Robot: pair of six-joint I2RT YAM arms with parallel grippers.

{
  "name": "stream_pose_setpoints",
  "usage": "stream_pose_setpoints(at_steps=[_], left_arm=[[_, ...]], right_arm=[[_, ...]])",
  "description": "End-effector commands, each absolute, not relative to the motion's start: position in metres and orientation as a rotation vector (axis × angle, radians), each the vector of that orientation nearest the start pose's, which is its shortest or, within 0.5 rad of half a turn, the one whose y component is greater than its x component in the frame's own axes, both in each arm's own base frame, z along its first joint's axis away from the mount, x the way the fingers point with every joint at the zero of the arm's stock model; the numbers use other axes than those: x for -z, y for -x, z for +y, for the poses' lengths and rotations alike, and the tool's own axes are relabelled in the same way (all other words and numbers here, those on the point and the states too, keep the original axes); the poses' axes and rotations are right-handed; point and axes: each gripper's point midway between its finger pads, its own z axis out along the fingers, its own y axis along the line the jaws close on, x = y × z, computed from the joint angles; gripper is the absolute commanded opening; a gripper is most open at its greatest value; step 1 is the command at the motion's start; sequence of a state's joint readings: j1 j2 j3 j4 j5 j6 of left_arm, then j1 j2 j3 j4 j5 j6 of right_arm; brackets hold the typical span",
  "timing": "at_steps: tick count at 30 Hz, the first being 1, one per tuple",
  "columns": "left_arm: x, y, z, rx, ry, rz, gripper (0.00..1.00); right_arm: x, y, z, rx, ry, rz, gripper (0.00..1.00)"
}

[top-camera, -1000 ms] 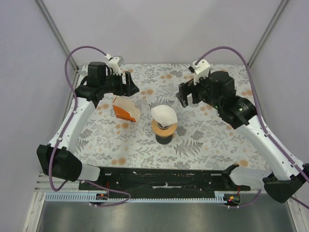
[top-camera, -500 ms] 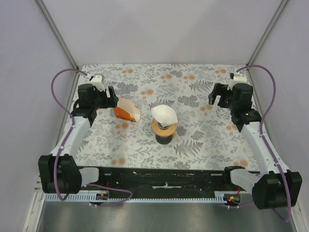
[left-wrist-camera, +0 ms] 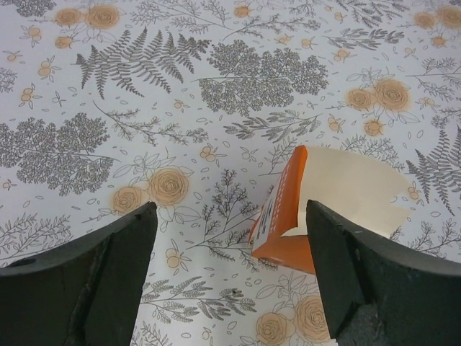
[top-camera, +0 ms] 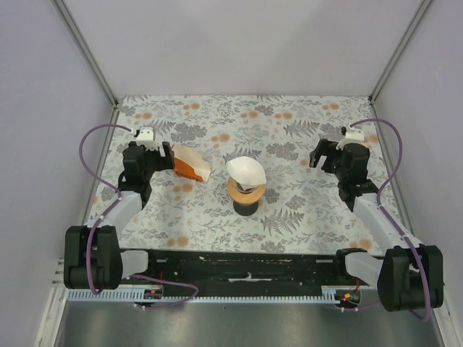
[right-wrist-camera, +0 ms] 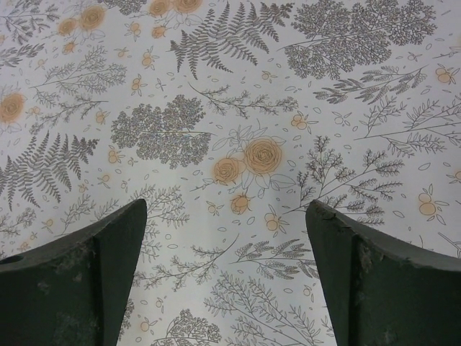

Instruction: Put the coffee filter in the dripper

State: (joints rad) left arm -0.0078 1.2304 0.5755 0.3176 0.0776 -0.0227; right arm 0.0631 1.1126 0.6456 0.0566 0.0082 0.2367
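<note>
Across the tablecloth (top-camera: 304, 217), left hand (top-camera: 166, 155) and right hand (top-camera: 317, 157) have retreated sideways.

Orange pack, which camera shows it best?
The left wrist view: the orange pack sits close up at lower right, its printed side and cream paper plain. The top view shows it small, lying left of the dripper. The right wrist view shows only the tablecloth.

The left arm (top-camera: 117, 208) and right arm (top-camera: 377, 214) sit folded low, each with jaws spread wide and empty.
</note>
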Motion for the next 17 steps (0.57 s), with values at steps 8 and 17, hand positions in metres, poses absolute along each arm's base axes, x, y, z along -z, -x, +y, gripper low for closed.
stream_pose_setpoints(at_steps=[8, 17], left_arm=[[-0.127, -0.390, -0.012, 0.068, -0.025, 1.805, 0.90], [-0.120, -0.388, -0.009, 0.050, -0.014, 1.781, 0.91]], right_arm=[[-0.164, -0.365, 0.009, -0.087, -0.239, 1.805, 0.98], [-0.162, -0.364, -0.010, -0.011, -0.346, 1.747, 0.98]])
